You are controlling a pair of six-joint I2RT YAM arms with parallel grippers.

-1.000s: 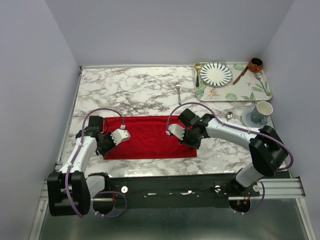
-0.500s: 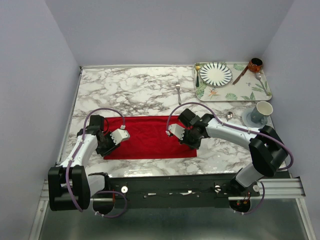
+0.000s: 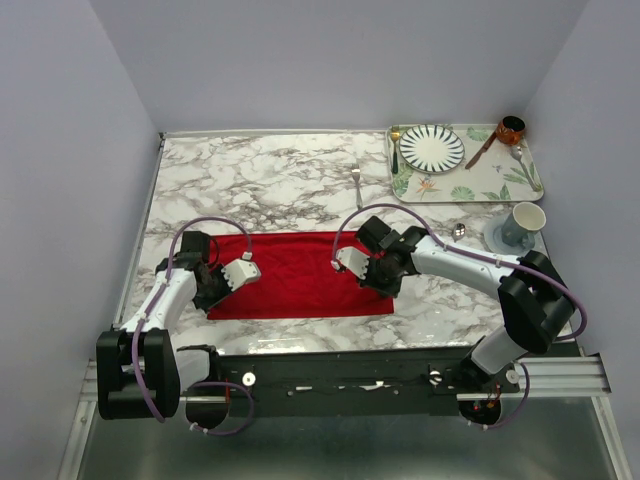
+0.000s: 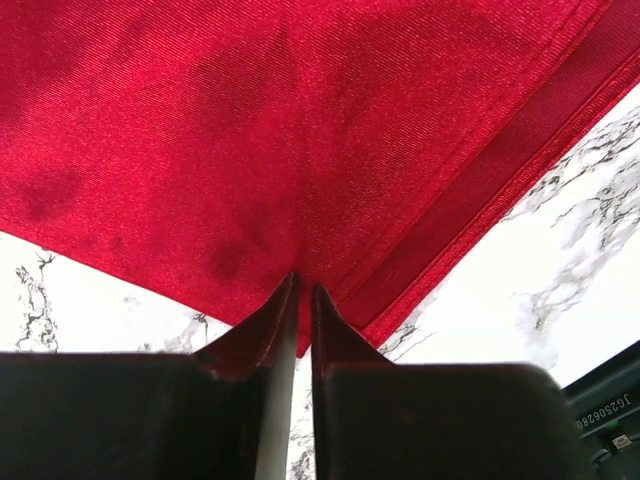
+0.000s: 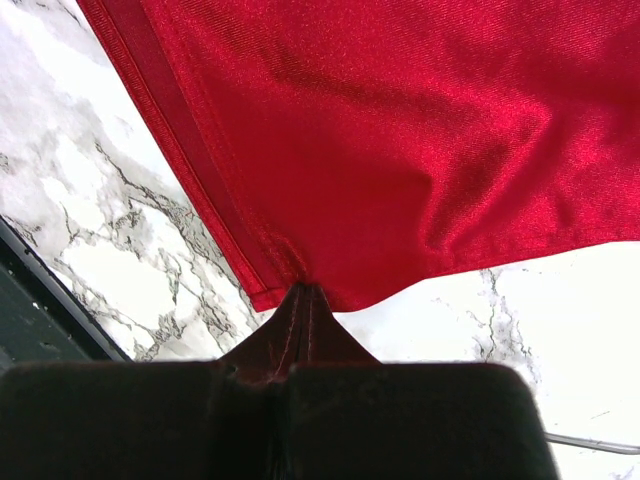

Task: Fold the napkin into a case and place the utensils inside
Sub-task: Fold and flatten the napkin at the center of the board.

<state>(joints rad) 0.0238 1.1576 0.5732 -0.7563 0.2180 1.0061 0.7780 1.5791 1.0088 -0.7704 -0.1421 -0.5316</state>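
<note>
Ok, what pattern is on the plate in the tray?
The plate is white with dark stripes radiating from its centre; the top external view shows it best.

Sheeny woven cloth napkin point(image 4: 300, 120), glossy marble tbl point(image 3: 270, 180)

Napkin point(image 3: 300, 275) near front edge, centre; fork point(image 3: 356, 185) behind it; tray point(image 3: 500, 186) holding plate point(image 3: 432, 148) at back-right corner; cup point(image 3: 526, 221) just before tray.
</note>
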